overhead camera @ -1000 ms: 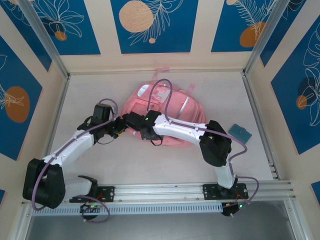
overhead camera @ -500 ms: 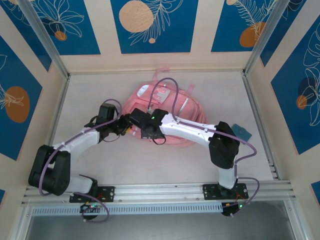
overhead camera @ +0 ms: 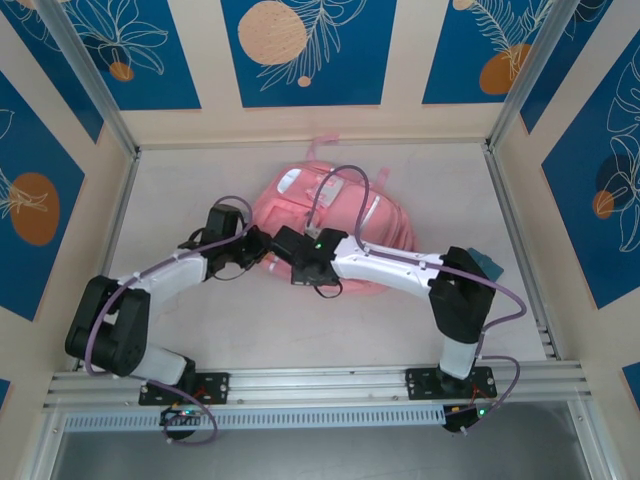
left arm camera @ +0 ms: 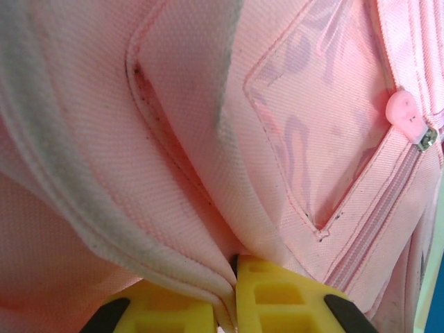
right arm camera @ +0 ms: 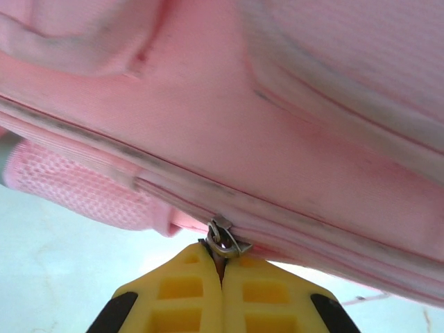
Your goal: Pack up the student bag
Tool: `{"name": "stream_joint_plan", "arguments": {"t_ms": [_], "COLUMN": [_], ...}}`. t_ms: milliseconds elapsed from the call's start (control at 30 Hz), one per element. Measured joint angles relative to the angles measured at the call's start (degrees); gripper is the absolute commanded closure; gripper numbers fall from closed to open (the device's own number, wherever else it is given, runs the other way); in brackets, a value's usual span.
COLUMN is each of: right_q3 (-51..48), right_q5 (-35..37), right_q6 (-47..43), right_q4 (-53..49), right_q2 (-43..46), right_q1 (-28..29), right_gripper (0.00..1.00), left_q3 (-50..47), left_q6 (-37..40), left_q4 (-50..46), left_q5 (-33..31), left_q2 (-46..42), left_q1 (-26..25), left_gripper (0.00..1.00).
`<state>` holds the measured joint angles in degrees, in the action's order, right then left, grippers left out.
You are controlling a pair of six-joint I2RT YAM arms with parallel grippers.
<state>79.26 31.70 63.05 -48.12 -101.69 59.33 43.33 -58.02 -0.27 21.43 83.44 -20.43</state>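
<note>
Student bag (overhead camera: 385, 220) sits against both pincers: left pincer (left arm camera: 232, 267) pinches its fabric, right pincer (right arm camera: 222, 255) its zipper pull (right arm camera: 226, 237).

Bright even light, faint shadows; wrist views soft (close range).

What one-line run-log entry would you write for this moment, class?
left gripper: shut on student bag fabric | right gripper: shut on zipper pull

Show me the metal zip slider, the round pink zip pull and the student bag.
metal zip slider (right arm camera: 227, 238), right wrist view, on its metal loop.
round pink zip pull (left arm camera: 404, 118), left wrist view, on its middle.
student bag (overhead camera: 390, 222), top external view, on its pink top panel.
</note>
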Motion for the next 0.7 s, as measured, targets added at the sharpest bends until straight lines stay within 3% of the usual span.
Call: {"name": "stream_joint_plan", "arguments": {"t_ms": [233, 467, 700], "right_q3": [-10.4, -12.3, -11.8], "right_q5": [0.9, 0.9, -4.0], "right_q6": [4.5, 5.8, -5.4], "right_q4": [-0.1, 0.5, 4.9], "right_q2": [8.6, 11.3, 10.7], "right_q1": [0.0, 0.0, -0.4], "right_gripper": [0.97, 1.0, 1.0], "left_q3": [1.9, 4.2, 7.2], "left_q6": [2.3, 4.5, 9.0], "left_q4": [-2.4, -6.0, -10.3], "left_q5": [0.2, 0.2, -4.4], "left_q2": [1.1, 1.1, 1.9], "left_q1": [-0.6, -0.6, 3.1], "left_gripper": [0.93, 0.91, 0.53]}}
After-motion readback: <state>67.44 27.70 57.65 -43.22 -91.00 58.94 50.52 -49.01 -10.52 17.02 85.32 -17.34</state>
